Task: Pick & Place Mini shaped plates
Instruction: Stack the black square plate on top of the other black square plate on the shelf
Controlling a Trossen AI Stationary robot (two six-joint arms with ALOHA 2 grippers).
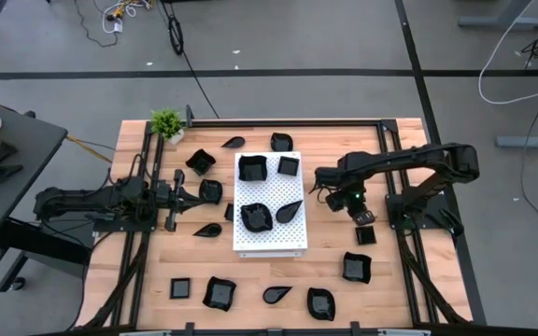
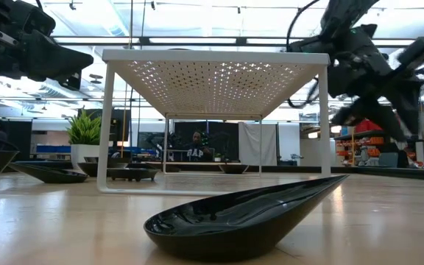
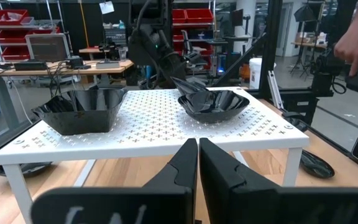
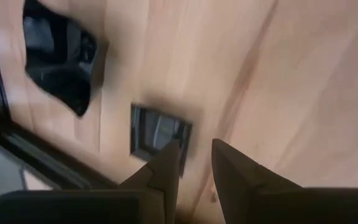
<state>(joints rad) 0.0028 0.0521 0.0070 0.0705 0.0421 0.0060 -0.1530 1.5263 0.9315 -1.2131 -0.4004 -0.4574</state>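
So, your white perforated board [image 1: 269, 213] stands raised at the middle of the wooden table [image 1: 390, 289] and carries four mini shaped plates: a wavy one [image 1: 251, 168] and a small square one [image 1: 289, 165] at the far end, another wavy one [image 1: 256, 217] and a teardrop [image 1: 290, 211] nearer you. Your right gripper [image 4: 194, 155] hangs empty right of the board, fingers somewhat apart, with a square plate [image 4: 160, 132] on the wood just beyond its fingertips. Your left gripper [image 3: 198, 149] waits left of the board, fingers pressed together, holding nothing. More black plates lie scattered around. A potted plant [image 1: 167, 123] sits at the far left corner.
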